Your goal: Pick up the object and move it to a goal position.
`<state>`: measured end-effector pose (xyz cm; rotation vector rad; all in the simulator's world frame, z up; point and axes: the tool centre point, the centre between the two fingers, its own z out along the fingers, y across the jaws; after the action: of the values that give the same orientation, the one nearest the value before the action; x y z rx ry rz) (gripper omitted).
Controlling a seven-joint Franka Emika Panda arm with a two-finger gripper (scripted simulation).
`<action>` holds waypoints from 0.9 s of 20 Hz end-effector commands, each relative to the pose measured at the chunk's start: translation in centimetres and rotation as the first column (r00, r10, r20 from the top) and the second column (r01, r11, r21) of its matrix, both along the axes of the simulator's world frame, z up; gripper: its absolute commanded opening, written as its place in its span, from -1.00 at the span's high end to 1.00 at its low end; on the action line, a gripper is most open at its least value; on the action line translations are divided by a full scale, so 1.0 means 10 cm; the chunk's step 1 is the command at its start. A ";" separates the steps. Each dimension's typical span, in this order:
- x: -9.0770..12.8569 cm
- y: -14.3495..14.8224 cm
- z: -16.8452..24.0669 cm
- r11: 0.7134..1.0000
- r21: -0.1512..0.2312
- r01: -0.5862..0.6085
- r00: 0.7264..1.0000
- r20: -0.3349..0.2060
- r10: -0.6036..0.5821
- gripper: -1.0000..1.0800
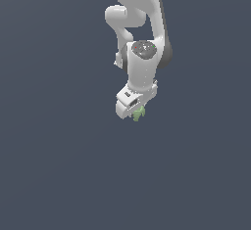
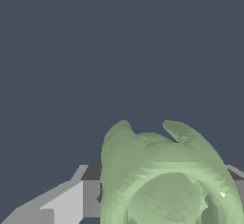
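Uniform dark grey-blue field on every side of the arm (image 1: 142, 53) in the exterior view; no other body stands in it. Open passage toward the exterior view's left, right and lower part. The only bulk is the arm's own links above the gripper (image 1: 133, 110). In the wrist view the pale green object (image 2: 167, 180) fills the near field between the fingers (image 2: 66, 201); beyond it, plain open background.

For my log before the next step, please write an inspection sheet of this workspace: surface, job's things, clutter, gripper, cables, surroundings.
Surface: plain dark grey-blue ground, no marks seen.
Job's things: pale green lumpy object at the gripper's tip; it fills the wrist view close to the camera. No goal marker seen.
Clutter: nothing seen.
Gripper: white gripper points down, the object between its fingers; contact cannot be confirmed.
Cables: nothing seen.
Surroundings: only the white Panda arm; nothing else seen.
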<state>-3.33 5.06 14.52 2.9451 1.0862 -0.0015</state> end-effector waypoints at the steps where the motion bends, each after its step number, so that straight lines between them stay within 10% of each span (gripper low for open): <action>1: -0.10 0.23 0.22 1.000 -0.001 0.000 1.000 0.000 0.000 1.00; 18: -0.56 1.47 1.38 1.000 0.002 0.000 1.000 0.000 0.000 1.00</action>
<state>-8.65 19.09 27.70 2.9452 1.0896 0.0011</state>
